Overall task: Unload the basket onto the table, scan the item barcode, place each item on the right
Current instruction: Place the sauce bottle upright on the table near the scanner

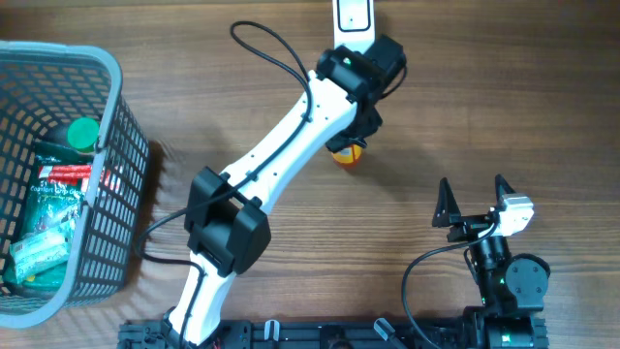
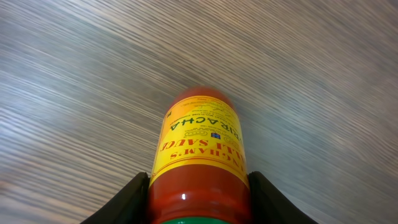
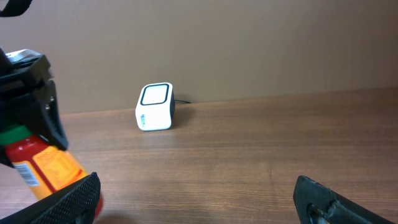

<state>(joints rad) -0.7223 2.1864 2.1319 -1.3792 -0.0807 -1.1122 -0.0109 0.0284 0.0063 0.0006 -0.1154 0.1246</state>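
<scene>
The item is a red sriracha sauce bottle [image 2: 199,146] with a yellow label and a green cap. My left gripper [image 2: 199,198] is shut on it near the cap end, one black finger against each side. From overhead, only the bottle's orange-red base [image 1: 349,154] shows under the left gripper [image 1: 360,124], just above the table. The white barcode scanner [image 1: 350,15] sits at the far edge of the table, beyond the bottle. In the right wrist view the bottle [image 3: 48,167] is at the far left, with the scanner [image 3: 154,107] behind it. My right gripper [image 1: 473,190] is open and holds nothing. A barcode shows on the bottle's label.
A grey mesh basket [image 1: 108,70] at the left edge holds a green-capped bottle [image 1: 80,134] and green packets [image 1: 44,208]. A black cable [image 1: 274,50] loops from the left arm. The right arm's base sits at the near right.
</scene>
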